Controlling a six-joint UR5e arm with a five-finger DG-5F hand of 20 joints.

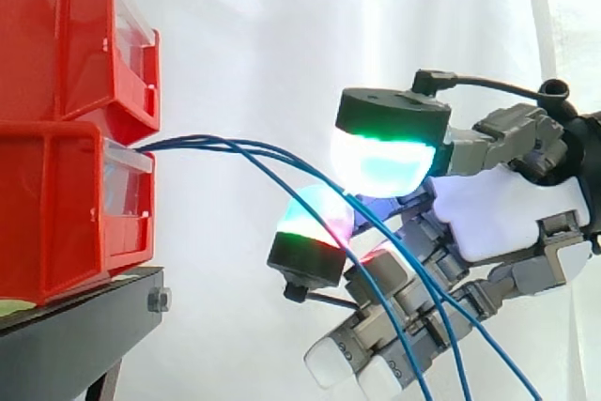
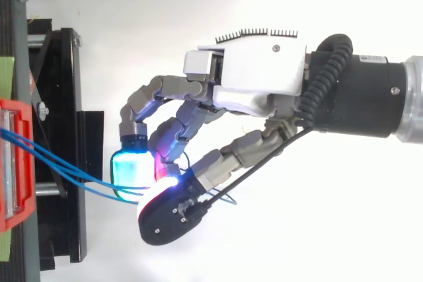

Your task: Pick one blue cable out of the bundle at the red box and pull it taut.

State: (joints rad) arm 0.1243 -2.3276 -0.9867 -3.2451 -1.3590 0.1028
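Observation:
Two stacked red bins (image 1: pixel 66 129) stand at the left on a black stand (image 1: pixel 75 326). Three thin blue cables (image 1: pixel 235 149) leave the gap between the bins, run right and sag down past my hand (image 1: pixel 507 213) to the bottom edge. My fingers are curled. The thumb's green-white pad (image 1: pixel 385 161) and a finger's green-red pad (image 1: pixel 315 227) are still apart, with the blue cables loose between them. In the top view the cables (image 2: pixel 59 166) come from the red box (image 2: pixel 14 163) and pass between the glowing pads of the hand (image 2: pixel 258 77).
A white curtain hangs behind everything. The black stand (image 2: pixel 63 130) juts out toward the hand in the top view, a short way left of the fingertips. The arm enters from the right edge.

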